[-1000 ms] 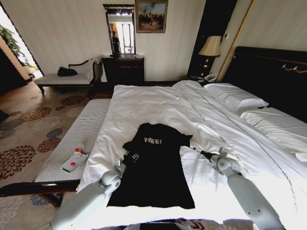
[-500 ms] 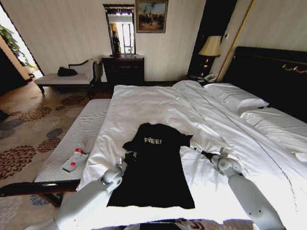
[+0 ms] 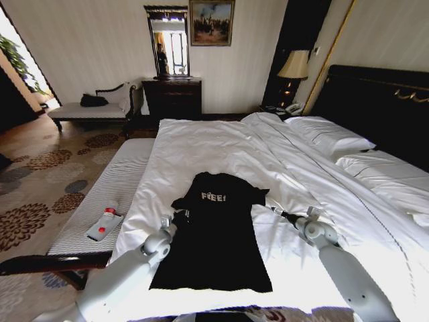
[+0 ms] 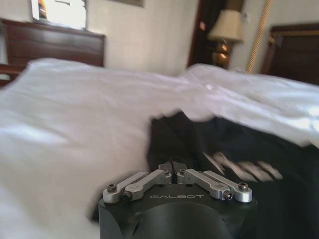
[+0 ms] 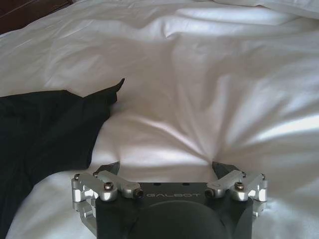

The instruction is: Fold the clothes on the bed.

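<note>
The black T-shirt (image 3: 214, 241) with white "FREE!" lettering lies flat, chest up, on the near part of the white bed (image 3: 221, 144). Both sleeves are spread out. My left gripper (image 3: 179, 216) is at the edge of the shirt's left sleeve. In the left wrist view it (image 4: 172, 166) is shut, its tips over the dark fabric (image 4: 199, 139); I cannot tell whether cloth is pinched between them. My right gripper (image 3: 277, 212) rests on the duvet just right of the other sleeve. It (image 5: 167, 167) stands open, with the sleeve tip (image 5: 107, 94) a short way off.
A grey striped bench (image 3: 110, 194) runs along the bed's left side and carries a red-and-white packet (image 3: 104, 226). Pillows (image 3: 328, 137) and the dark headboard (image 3: 382, 100) are at the right. A dresser (image 3: 172, 97) and a chaise (image 3: 90, 111) stand by the far wall.
My left arm has shifted slightly up and left along the sleeve edge. The shirt lies as before and the right arm has barely moved.
</note>
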{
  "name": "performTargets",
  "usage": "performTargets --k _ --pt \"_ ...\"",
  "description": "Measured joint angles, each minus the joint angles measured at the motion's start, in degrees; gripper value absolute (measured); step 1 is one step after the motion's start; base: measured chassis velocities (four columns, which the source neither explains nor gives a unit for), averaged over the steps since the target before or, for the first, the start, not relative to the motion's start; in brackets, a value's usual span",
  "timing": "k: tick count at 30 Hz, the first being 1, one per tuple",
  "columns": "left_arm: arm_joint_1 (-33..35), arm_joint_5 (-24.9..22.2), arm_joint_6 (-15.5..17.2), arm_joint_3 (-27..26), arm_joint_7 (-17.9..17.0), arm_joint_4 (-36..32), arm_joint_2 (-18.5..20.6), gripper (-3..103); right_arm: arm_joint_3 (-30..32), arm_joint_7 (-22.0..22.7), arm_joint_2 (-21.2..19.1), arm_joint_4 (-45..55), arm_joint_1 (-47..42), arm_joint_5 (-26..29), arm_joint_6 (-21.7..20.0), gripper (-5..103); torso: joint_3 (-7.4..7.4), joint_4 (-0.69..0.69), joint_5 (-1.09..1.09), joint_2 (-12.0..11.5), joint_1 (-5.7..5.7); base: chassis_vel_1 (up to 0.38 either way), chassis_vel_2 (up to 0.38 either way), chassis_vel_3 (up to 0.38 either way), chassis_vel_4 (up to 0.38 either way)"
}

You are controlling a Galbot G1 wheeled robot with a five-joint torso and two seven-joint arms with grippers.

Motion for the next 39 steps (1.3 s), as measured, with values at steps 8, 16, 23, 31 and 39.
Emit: performTargets --k 8,16,23,31,39 --pt "-3.6 -4.5 0.6 -6.8 -0.2 2.2 1.2 0 -0.4 0.0 0.0 0.3 0.7 0.3 0.0 100 0.00 0.01 0.00 0.0 0.00 0.000 0.000 0.000 0.000" --pt "-8.0 -7.7 0.6 -11.2 -0.6 8.3 -0.1 0 -0.2 0.0 -0.1 1.0 0.2 0.4 0.0 100 0.00 -0.01 0.00 0.0 0.00 0.000 0.000 0.000 0.000" --pt "-10.8 -9.2 0.5 -12.7 0.3 16.0 -1.3 0 0.2 -0.1 -0.5 1.3 -0.4 0.5 0.0 100 0.00 -0.01 0.00 0.0 0.00 0.000 0.000 0.000 0.000" --pt "-10.0 -8.1 -0.3 -13.4 1.6 21.4 -3.2 0 0.3 -0.3 -1.0 1.6 -0.7 0.5 0.0 100 0.00 0.01 0.01 0.0 0.00 0.000 0.000 0.000 0.000" --pt "-10.6 -6.8 -0.8 -13.2 1.8 23.4 -5.3 0 0.5 -0.3 -1.3 2.6 -1.3 0.6 -0.1 100 0.00 0.00 0.01 0.0 0.01 0.000 0.000 0.000 0.000"
